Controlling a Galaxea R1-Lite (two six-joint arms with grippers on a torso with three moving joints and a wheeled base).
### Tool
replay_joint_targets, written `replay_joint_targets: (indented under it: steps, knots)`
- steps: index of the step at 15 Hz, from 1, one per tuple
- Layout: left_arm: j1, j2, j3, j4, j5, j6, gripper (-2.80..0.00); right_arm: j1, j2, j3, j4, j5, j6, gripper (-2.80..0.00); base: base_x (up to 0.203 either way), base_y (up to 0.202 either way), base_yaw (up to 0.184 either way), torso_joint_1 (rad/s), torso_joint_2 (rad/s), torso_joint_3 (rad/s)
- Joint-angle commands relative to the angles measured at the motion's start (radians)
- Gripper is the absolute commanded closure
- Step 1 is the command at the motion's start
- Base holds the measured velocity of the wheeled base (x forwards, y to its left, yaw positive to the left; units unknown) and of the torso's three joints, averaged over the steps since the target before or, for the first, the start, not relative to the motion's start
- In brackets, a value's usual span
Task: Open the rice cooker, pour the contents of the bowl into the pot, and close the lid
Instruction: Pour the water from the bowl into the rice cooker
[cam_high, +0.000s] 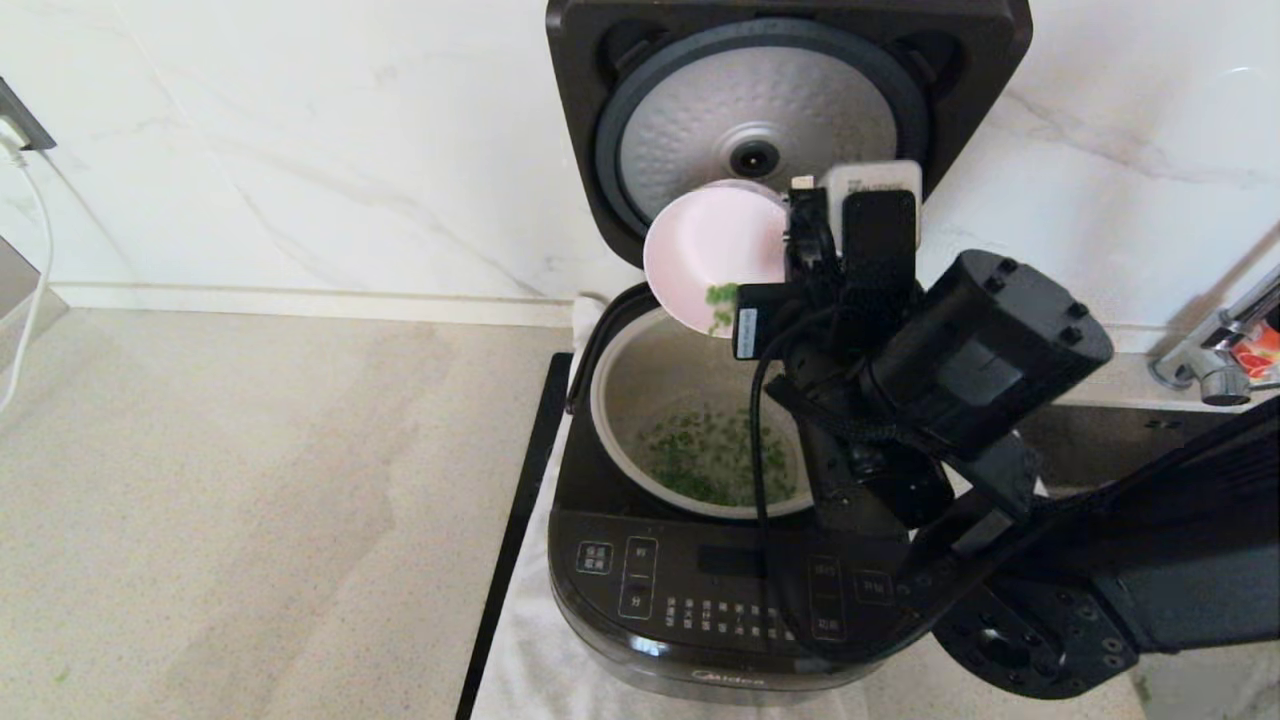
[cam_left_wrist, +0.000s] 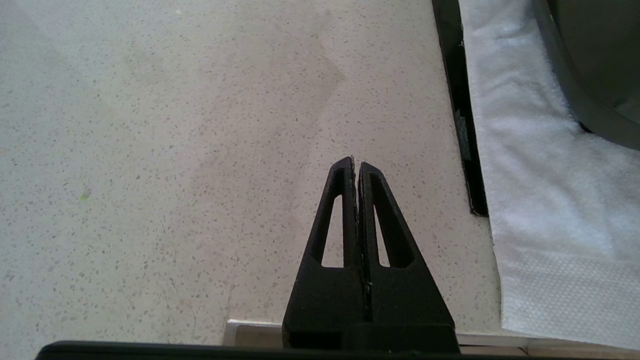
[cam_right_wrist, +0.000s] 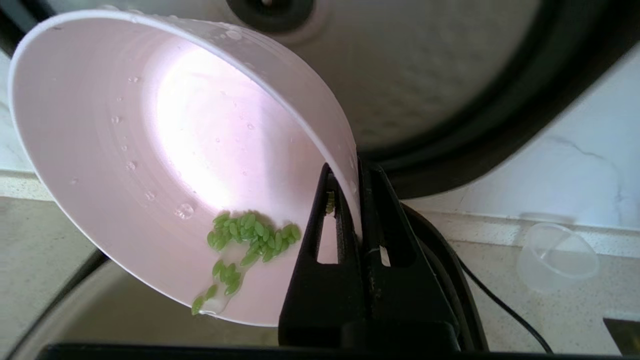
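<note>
The black rice cooker (cam_high: 700, 590) stands with its lid (cam_high: 770, 120) raised upright, dimpled silver plate facing me. The pale pot (cam_high: 640, 390) holds scattered green bits (cam_high: 705, 460). My right gripper (cam_right_wrist: 352, 172) is shut on the rim of the bowl (cam_right_wrist: 165, 150), one finger inside and one outside. The bowl (cam_high: 710, 245) is tipped steeply on its side above the pot's far edge, pink inside facing me. A small clump of wet green bits (cam_right_wrist: 250, 237) clings near its lower rim. My left gripper (cam_left_wrist: 356, 162) hangs shut over bare counter, left of the cooker.
A white cloth (cam_left_wrist: 540, 190) lies under the cooker beside a black strip (cam_left_wrist: 462, 125). A clear plastic cup (cam_right_wrist: 557, 255) lies on the counter by the marble wall. A tap (cam_high: 1215, 350) stands at the right. A white cable (cam_high: 35, 250) hangs at far left.
</note>
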Motion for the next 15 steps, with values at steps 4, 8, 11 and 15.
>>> replay_joint_targets:
  steps: [4, 8, 11, 15]
  knots:
    - [0.000, -0.001, 0.000, 0.000, 0.000, 0.000, 0.00, 0.039, -0.094, -0.174, 0.504, -0.036, 0.192, 0.00, 0.000, 0.000, 0.000, 0.000, 0.00, 0.000]
    - [0.000, 0.000, 0.000, 0.000, 0.000, 0.000, 0.00, 0.049, -0.150, -0.324, 0.916, -0.029, 0.394, 0.00, 0.000, 0.000, 0.000, 0.000, 0.00, 0.000]
    - [0.000, -0.001, 0.000, 0.000, 0.000, 0.000, 0.00, 0.048, -0.196, -0.395, 1.232, 0.029, 0.552, 0.00, 0.000, 0.000, 0.000, 0.000, 0.00, 0.000]
    - [0.000, -0.001, 0.000, 0.000, 0.000, 0.000, 0.00, -0.018, -0.294, -0.470, 1.708, 0.277, 0.784, 0.00, 0.000, 0.000, 0.000, 0.000, 0.00, 0.000]
